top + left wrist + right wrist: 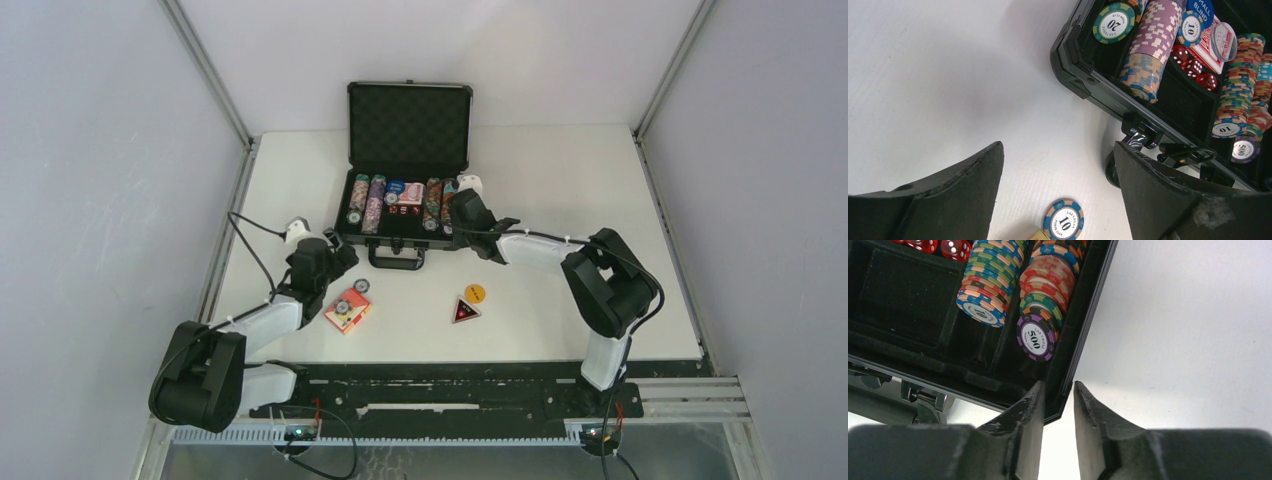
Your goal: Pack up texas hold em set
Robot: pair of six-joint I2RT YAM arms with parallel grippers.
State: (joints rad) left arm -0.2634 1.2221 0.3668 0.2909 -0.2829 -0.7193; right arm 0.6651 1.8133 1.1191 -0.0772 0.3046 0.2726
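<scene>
White table (600, 200), case (408, 125) at back ctr, lid upright, handle (397, 258) facing the arms. Chip rows run front-to-back either side of the case. The ctr pocket in front of the dice (1193, 65) looks bare foam.

L gripper (1058, 150) hovers just off the case's front-L corner, jaws wide apart, nothing btw them. R gripper (1059, 385) sits at the front-R corner, jaws nearly together w/ a thin gap, table showing through, nothing clamped. The purple 500 chip (1036, 338) caps the row just beyond its tips.

Not yet packed: red card box (347, 312) w/ a chip on top, lying skewed to the table edge, near side of L gripper. Loose 10 chip (1063, 221) lies flat btw box and case, almost under the L jaws, wrist side of the tips. Yellow button (475, 292) and triangular marker (465, 311) touch or nearly touch, mid-table, well to the near side of R gripper.

Judgement: L arm is clearly nearer the 10 chip and box. It'd need to pull back a bit and drop, since the chip sits behind the fingertips, not ahead. A flat chip on a flat table means an awkward pinch.
</scene>
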